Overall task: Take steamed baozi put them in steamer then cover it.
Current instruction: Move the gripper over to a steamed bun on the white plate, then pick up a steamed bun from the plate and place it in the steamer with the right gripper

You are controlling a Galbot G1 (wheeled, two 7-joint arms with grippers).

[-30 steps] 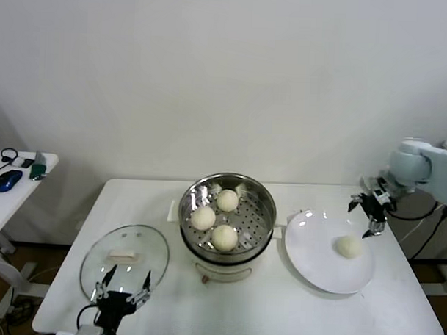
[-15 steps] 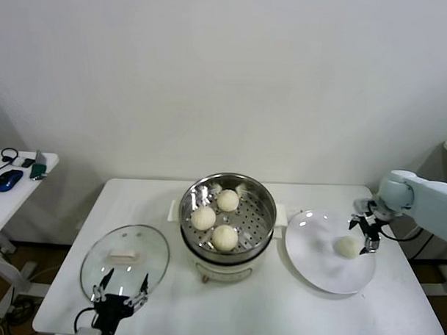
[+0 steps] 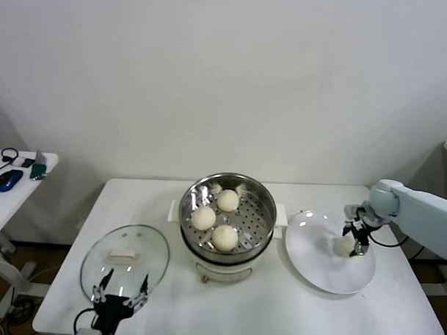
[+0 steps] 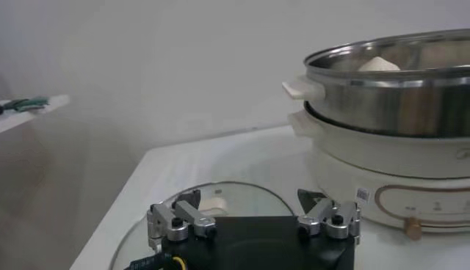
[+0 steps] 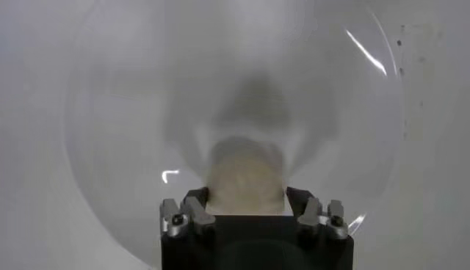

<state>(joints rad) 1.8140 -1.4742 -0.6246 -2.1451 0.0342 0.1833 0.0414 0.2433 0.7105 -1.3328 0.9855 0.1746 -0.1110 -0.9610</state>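
1. White counter (image 3: 277, 316) seen from above; stainless steamer (image 3: 227, 215) at centre, uncovered, holding three steamed baozi (image 3: 224, 236) on its perforated tray.
2. At 3 o'clock from the steamer, just beside it, a flat white plate (image 3: 315, 270) carrying the fourth baozi (image 3: 344, 246).
3. Right end effector (image 3: 355, 240) lowered over that bun, fingers (image 5: 192, 213) spread and straddling it on both sides, not yet pinching.
4. At 8 o'clock from the steamer, the glass cover (image 3: 125, 258) lying flat on the counter, cream bar handle up.
5. Left end effector (image 3: 119, 296) parked at the cover's near edge, fingers spread, holding nothing.
6. Step in hand, as a judgement: grasping the last bun. Best done by centring on its widest part, closing gently so soft dough is not dented, then lifting straight up before swinging toward 9 o'clock, high enough to pass the steamer rim, and releasing over the bare patch of tray.
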